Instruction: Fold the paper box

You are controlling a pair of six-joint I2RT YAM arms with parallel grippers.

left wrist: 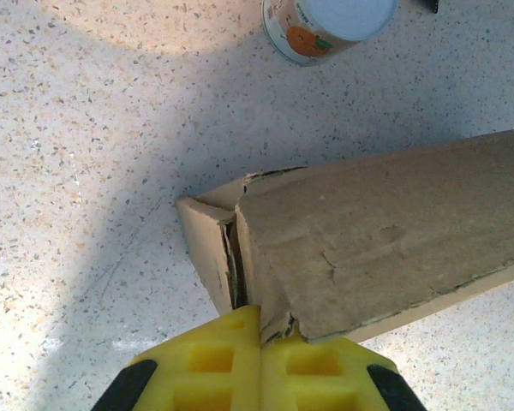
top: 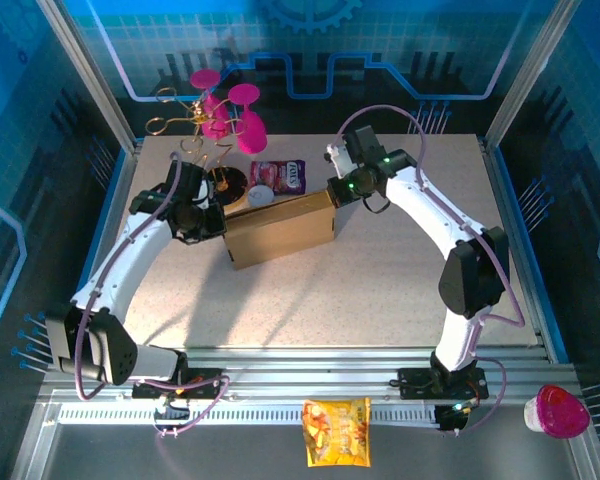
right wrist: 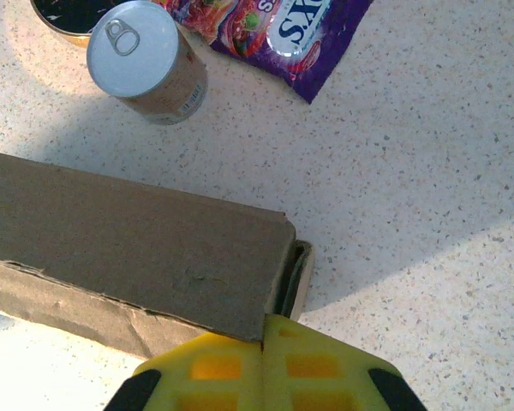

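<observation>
My left pincer (left wrist: 261, 336) and right pincer (right wrist: 264, 338), both pressed together, are touching opposite ends of the paper box (top: 280, 228), which is lying lengthwise between them on the counter (top: 380, 290).

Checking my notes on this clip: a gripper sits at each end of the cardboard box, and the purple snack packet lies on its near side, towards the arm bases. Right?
No. The purple snack packet lies on the far side of the cardboard box; the top view shows it. The rest holds.
</observation>
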